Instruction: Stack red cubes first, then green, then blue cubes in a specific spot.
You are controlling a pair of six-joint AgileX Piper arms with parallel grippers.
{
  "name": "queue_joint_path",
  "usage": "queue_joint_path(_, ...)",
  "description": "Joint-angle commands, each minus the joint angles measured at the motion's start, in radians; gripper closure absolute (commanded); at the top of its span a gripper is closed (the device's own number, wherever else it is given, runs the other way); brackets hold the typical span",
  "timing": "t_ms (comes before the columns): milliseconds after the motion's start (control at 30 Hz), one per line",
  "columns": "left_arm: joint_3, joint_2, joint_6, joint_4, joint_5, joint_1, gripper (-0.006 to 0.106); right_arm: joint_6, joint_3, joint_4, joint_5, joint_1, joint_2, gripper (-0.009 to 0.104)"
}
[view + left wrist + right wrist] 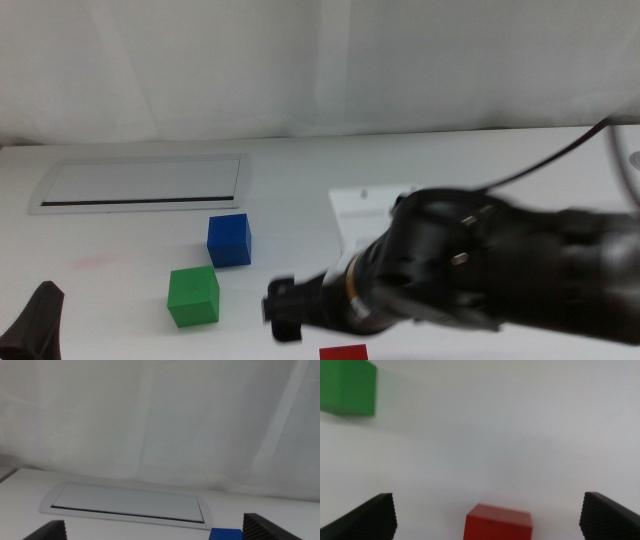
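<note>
Right wrist view: right hand (487, 515) spread wide above red cube (498, 522) | green cube (193, 296) beside blue cube (229, 240) on tabletop (120, 250) | left hand (152, 530) parked higher, spread apart.

Three cubes are sitting on the table (120, 300): one red cube (344, 352) (only its top edge is showing in the middle view), one green cube (193, 296) and one blue cube (229, 240). One white paper sheet (362, 212) and one recessed panel (140, 184) are lying there too.
</note>
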Motion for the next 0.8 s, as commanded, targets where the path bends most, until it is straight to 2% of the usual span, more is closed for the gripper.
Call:
queue_joint_path(0, 0.04, -0.002, -0.002, -0.007, -0.011, 0.0, 0.013, -0.011, -0.019, -0.079, 0.036, -0.003, -0.055, -0.008)
queue_joint_path(167, 0.04, -0.002, -0.002, -0.007, -0.011, 0.0, 0.013, -0.077, -0.021, -0.189, 0.03, -0.074, -0.172, -0.007)
queue_joint_path(400, 0.04, -0.002, -0.002, -0.007, -0.011, 0.0, 0.013, -0.299, -0.021, -0.195, 0.006, -0.331, -0.295, -0.007)
queue_joint_path(500, 0.04, -0.002, -0.002, -0.007, -0.011, 0.0, 0.013, -0.437, -0.021, -0.163, 0.004, -0.452, -0.332, -0.007)
queue_joint_path(633, 0.04, -0.002, -0.002, -0.007, -0.011, 0.0, 0.013, -0.652, -0.021, -0.086, 0.01, -0.594, -0.368, -0.007)
queue_joint_path(700, 0.04, -0.002, -0.002, -0.007, -0.011, 0.0, 0.013, -0.759, -0.021, -0.029, 0.021, -0.656, -0.386, -0.007)
queue_joint_path(767, 0.04, -0.002, -0.002, -0.007, -0.011, 0.0, 0.013, -0.876, -0.021, 0.065, 0.037, -0.702, -0.403, -0.007)
